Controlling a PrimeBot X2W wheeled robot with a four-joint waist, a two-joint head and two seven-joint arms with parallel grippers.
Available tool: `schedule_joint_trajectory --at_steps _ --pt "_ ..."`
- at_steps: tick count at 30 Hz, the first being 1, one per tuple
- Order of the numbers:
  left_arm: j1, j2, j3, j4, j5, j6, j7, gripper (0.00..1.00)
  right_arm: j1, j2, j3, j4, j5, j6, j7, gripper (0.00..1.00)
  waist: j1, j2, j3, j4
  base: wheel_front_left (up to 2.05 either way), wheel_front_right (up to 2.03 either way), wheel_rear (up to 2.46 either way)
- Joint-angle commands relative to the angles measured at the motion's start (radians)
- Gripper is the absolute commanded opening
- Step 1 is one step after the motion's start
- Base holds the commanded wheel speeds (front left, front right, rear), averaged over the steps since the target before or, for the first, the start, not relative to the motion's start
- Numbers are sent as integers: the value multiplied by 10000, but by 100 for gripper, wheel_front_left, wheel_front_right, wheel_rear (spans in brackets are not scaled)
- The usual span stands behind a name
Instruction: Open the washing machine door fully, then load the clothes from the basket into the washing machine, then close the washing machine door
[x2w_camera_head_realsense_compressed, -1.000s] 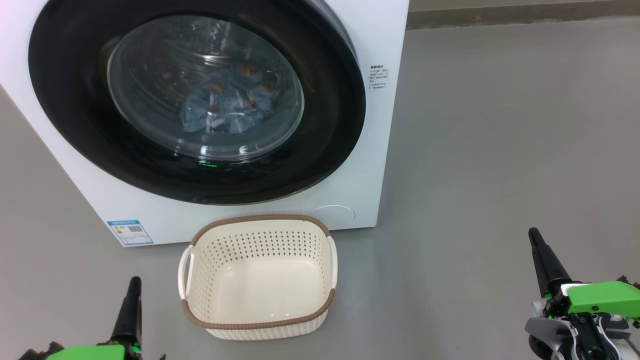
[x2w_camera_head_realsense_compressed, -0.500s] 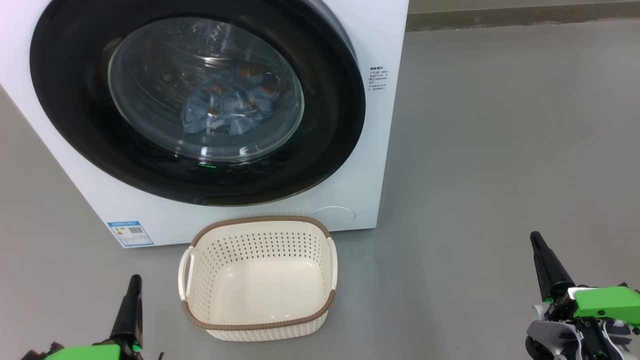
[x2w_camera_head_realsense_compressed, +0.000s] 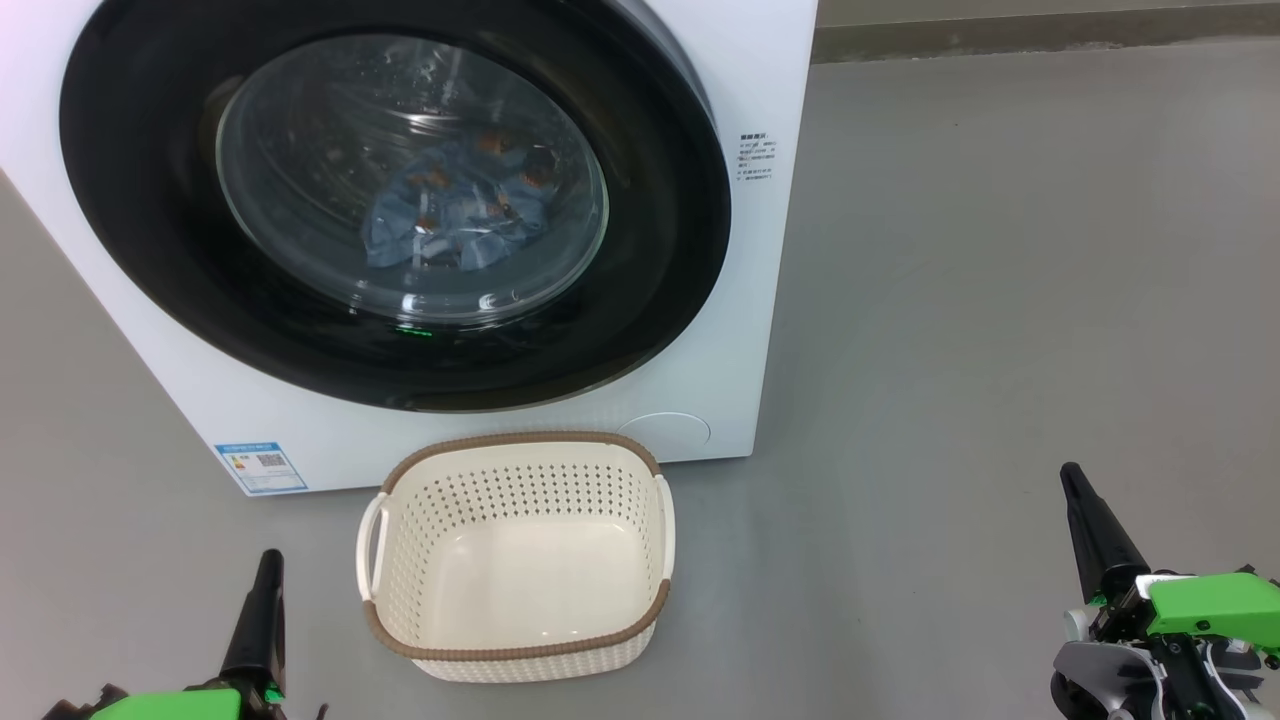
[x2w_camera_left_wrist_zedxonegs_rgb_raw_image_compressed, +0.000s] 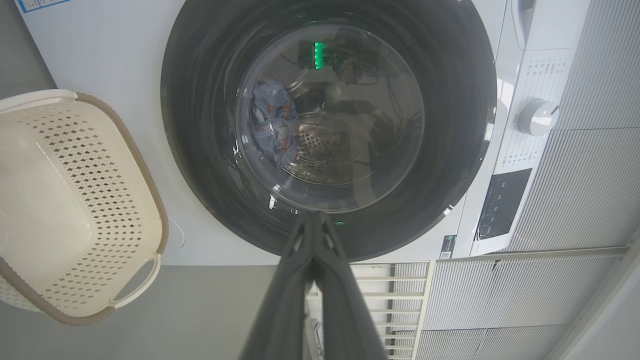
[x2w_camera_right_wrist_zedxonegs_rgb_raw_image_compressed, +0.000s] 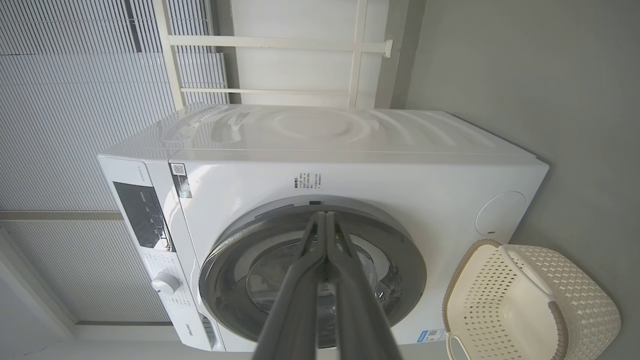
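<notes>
Washing machine door (x2w_camera_head_realsense_compressed: 410, 180): shut flat against the front of the washing machine (x2w_camera_head_realsense_compressed: 770, 70), with a glossy black rim around a bulging clear bowl. Clothes (x2w_camera_head_realsense_compressed: 455, 205): light blue fabric with an orange-brown print, lying bunched in the drum and seen through the glass. Basket (x2w_camera_head_realsense_compressed: 520, 440): upright on the grey floor (x2w_camera_head_realsense_compressed: 1000, 300) just before the machine, below the door; bare cream bottom showing, brown rim, side handles. Blue label (x2w_camera_head_realsense_compressed: 260, 466): lower left corner of the machine front. Round white cover (x2w_camera_head_realsense_compressed: 665, 430): lower right corner, just behind the basket. Dial (x2w_camera_left_wrist_zedxonegs_rgb_raw_image_compressed: 537, 116) and dark panel (x2w_camera_left_wrist_zedxonegs_rgb_raw_image_compressed: 502, 202): on the machine's top band. Left gripper (x2w_camera_head_realsense_compressed: 268, 565): low at the basket's left, fingers pressed together, holding nothing. Right gripper (x2w_camera_head_realsense_compressed: 1075, 485): well off to the basket's right above the floor, fingers pressed together, holding nothing.
</notes>
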Motion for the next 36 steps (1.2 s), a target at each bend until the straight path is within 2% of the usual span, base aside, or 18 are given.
schedule_joint_trajectory --at_steps 1,36 --pt "-245 97 320 -312 -78 -6 63 0 -146 -76 178 -301 35 17 48 0 -1 0 0 0 0 0 0" --pt "-245 97 319 -312 -79 -6 62 0 -145 -76 183 -301 40 17 44 0 -1 0 1 0 0 0 0"
